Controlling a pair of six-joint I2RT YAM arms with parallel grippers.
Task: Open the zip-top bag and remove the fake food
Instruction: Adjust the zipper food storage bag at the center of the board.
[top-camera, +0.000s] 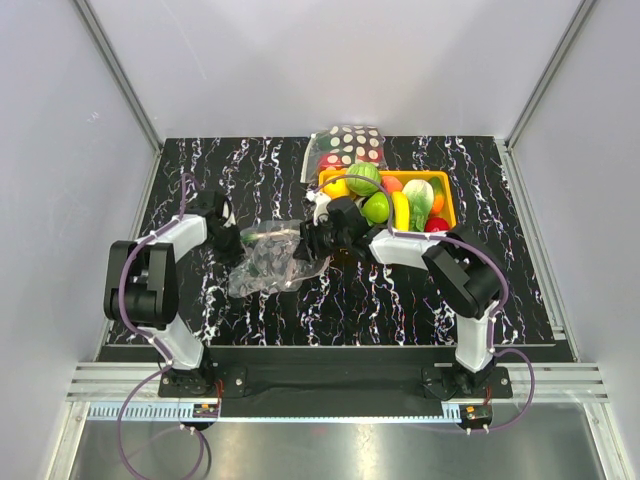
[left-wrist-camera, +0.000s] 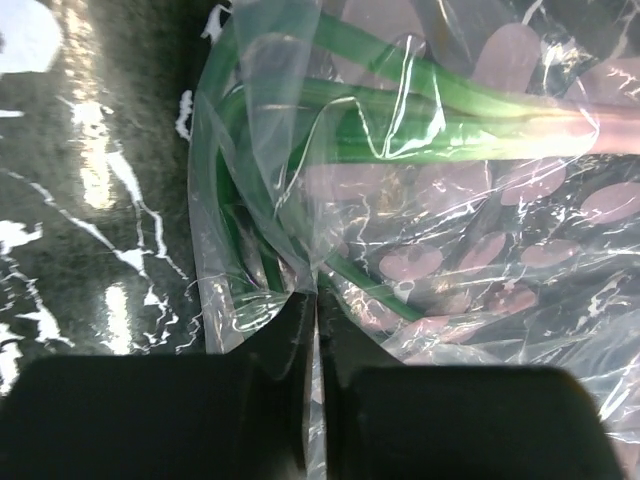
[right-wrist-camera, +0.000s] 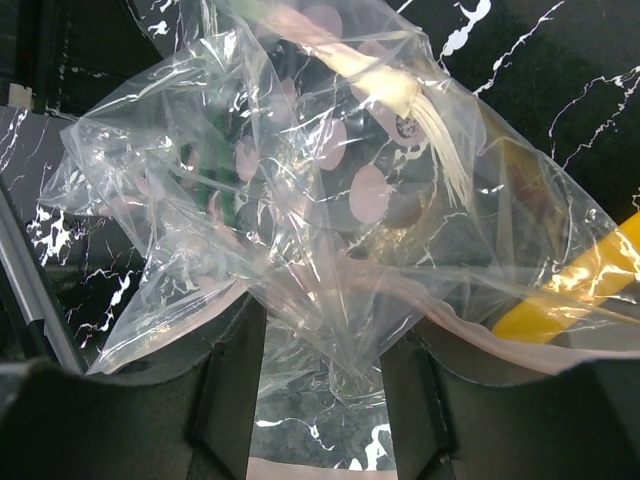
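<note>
Crinkly zip-top bag (top-camera: 268, 258): left tool (left-wrist-camera: 312, 305) clenched on its edge; right tool (right-wrist-camera: 320, 345) spread around the opposite edge.

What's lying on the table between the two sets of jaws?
The crinkly see-through zip-top bag. The top view shows it spanning the gap from the left jaws to the right jaws; each wrist view shows its plastic inside the jaws.

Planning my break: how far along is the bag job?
Early. Done: the left pincer is shut on film of the zip-top bag. In hand: the right pincer, jaws apart, straddles its other side. Left: pulling it open and taking out the green fake food, visibly inside.
</note>
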